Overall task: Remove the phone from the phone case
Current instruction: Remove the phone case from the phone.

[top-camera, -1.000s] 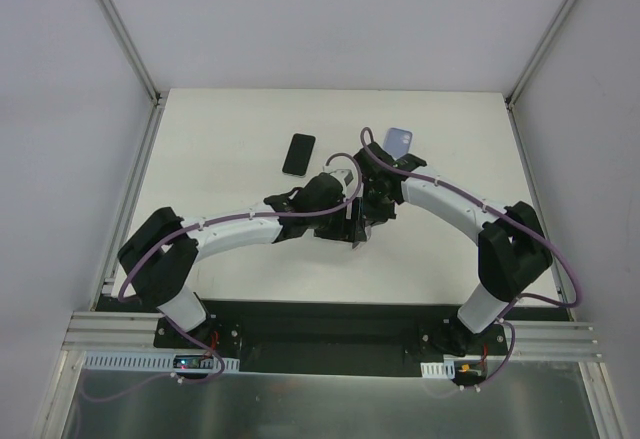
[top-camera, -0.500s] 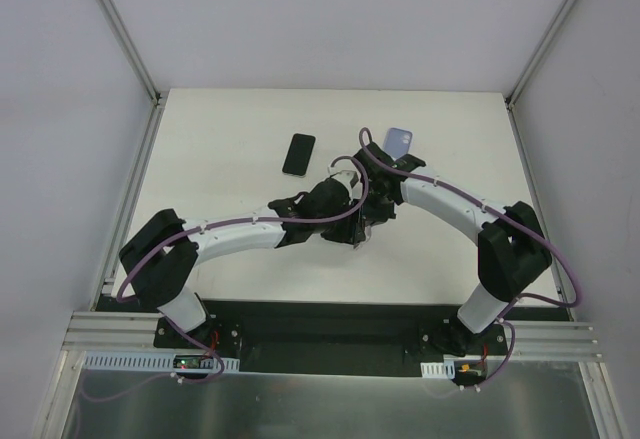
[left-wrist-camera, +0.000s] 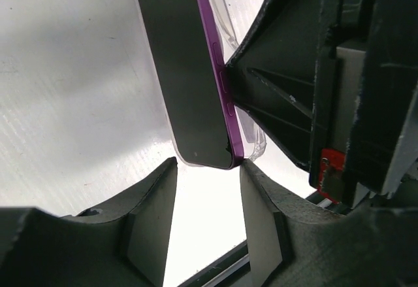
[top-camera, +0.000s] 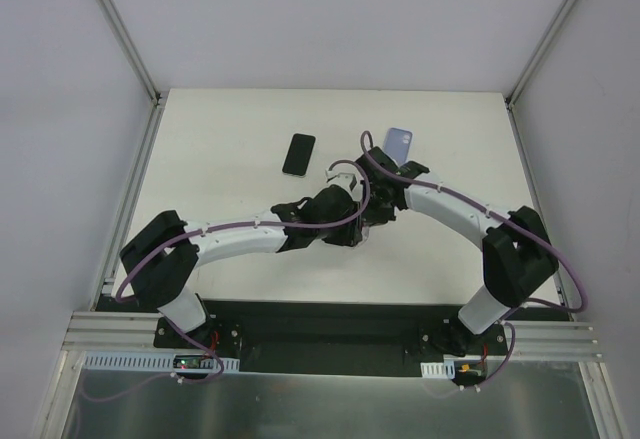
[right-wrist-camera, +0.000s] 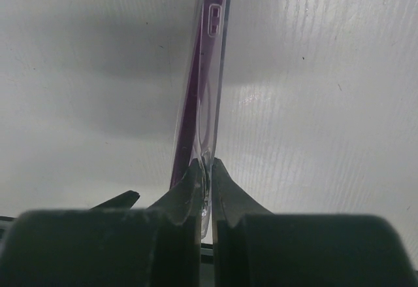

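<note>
Spanning the whole working area, the white rectangular bench (top-camera: pixel 220 139) carries two loose items toward its far edge. One is a black slab phone (top-camera: pixel 298 154) lying flat, and the other, nearer the far right corner, is a pale blue phone case (top-camera: pixel 399 142). Both sit apart from the work.

Over the middle of the bench the two arms meet, sharing one object held on edge above the surface. That object is the purple-edged dark-screened phone (left-wrist-camera: pixel 189 71), partly levered out of its clear plastic case (left-wrist-camera: pixel 225 12).

The right end effector (right-wrist-camera: pixel 205 169) is pinched tight on the thin rim of the clear case, apparently to anchor the shell so the phone can be levered or drawn from it. The left end effector (left-wrist-camera: pixel 204 169) has its fingers set apart on either side of the phone's bottom end, tips at its corners. Whether they press it yet cannot be told. The phone is not yet fully out: only its bottom end is tilted away from the case.
</note>
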Controlling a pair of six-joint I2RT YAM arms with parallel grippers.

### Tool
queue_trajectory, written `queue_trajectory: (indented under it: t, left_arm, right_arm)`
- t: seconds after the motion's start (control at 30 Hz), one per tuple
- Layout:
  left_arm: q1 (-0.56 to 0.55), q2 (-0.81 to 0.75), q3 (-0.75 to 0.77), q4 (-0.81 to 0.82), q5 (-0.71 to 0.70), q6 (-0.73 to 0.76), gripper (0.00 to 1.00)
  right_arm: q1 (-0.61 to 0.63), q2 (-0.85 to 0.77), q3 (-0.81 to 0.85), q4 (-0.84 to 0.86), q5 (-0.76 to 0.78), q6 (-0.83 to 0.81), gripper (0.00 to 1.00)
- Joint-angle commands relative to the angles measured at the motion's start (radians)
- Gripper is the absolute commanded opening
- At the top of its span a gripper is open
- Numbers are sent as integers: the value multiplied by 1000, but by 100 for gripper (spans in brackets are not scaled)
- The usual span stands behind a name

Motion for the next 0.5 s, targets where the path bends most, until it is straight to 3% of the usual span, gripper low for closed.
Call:
queue_trajectory:
  t: [0.0,0.47]
  left_arm:
    - [-4,15,12,-64,-222,-16,41]
    - [-49,124,119,-182,-436,-61,33]
  right_arm:
    - [23,-90,-14,-99,-76,-51,1]
    - [33,-164,-81,-99,-146,-117,1]
